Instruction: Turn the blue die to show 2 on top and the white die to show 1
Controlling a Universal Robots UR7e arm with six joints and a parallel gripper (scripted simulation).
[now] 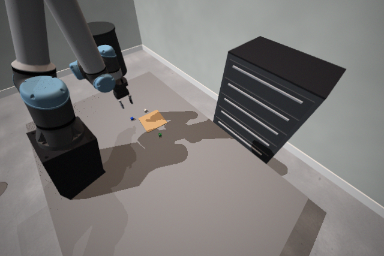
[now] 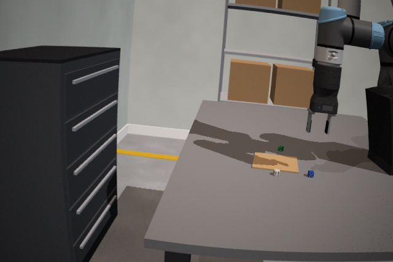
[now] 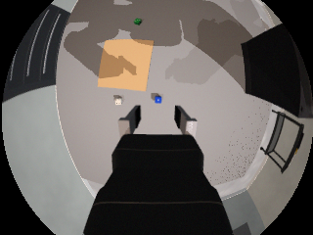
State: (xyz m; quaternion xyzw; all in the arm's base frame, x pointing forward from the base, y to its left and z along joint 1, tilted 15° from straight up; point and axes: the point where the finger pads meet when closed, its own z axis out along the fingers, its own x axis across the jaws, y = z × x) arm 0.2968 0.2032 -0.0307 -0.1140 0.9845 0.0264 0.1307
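The blue die point(image 1: 131, 118) point(image 2: 311, 173) point(image 3: 157, 99) lies on the table beside the orange mat point(image 1: 149, 126) point(image 2: 290, 167) point(image 3: 139, 54), off it. The white die point(image 1: 145, 110) point(image 2: 276, 172) point(image 3: 117, 101) lies just off the mat's edge; a side with several dark pips faces the exterior view. The green die point(image 1: 159, 134) point(image 2: 280, 148) point(image 3: 138, 22) lies off the mat's opposite side. The top numbers are too small to read surely. The mat lies flat. My gripper point(image 1: 126, 105) point(image 2: 317, 132) point(image 3: 157, 112) is open and empty, high above the table, with the blue die ahead between the fingers in the wrist view.
The grey table point(image 1: 216, 191) point(image 2: 221, 215) bears the robot's black base block point(image 1: 74, 166) point(image 2: 379, 129). A dark drawer cabinet point(image 1: 263, 92) point(image 2: 31, 126) stands beyond one table edge. Shelves with brown boxes point(image 2: 249, 83) stand behind. Arm shadows cross the mat and the green die.
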